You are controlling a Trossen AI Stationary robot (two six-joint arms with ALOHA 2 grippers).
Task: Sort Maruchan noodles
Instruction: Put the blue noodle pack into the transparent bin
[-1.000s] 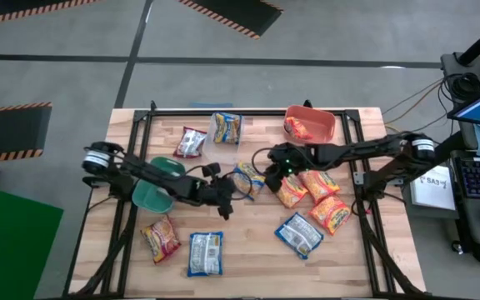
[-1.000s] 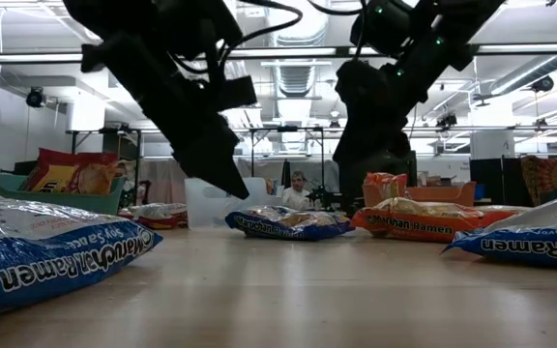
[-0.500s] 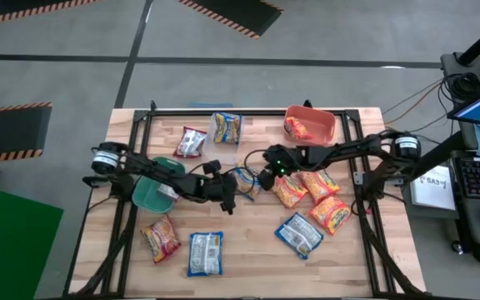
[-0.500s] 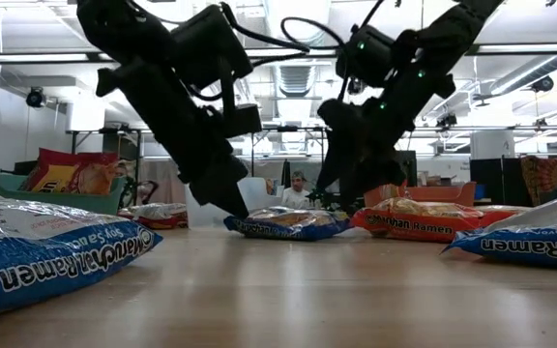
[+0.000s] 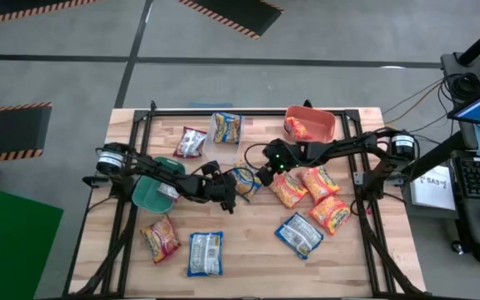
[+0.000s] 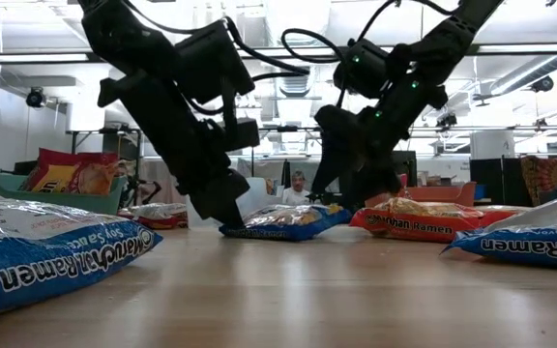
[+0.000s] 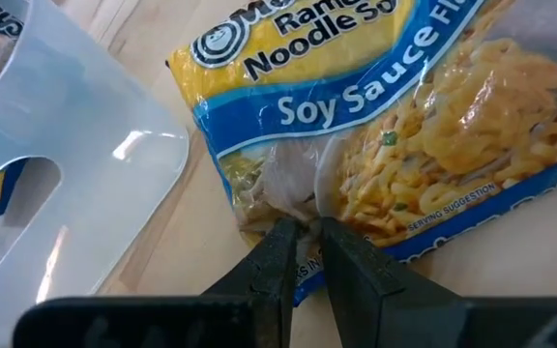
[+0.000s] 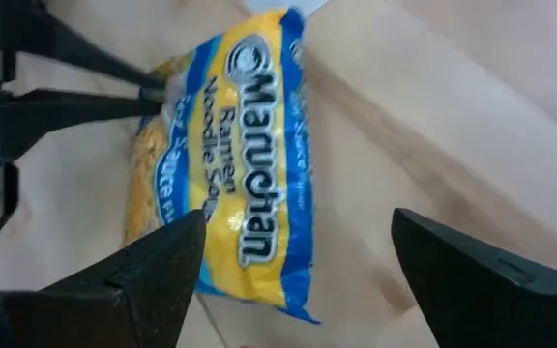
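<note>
Both arms reach toward the middle. The left gripper [image 7: 303, 242] has its fingers pinched together; the right gripper [image 8: 293, 266] has its fingers spread wide.

Grey concrete floor [image 5: 73, 79] with hazard-striped mats [image 5: 232, 15], ceiling strip lights [image 6: 525, 47] overhead.

Blue-and-yellow soy sauce ramen packet [image 5: 247, 179] at table centre, one edge apparently lifted; other Maruchan packets [image 5: 311, 193] lie flat around it, one in the orange bin.
</note>
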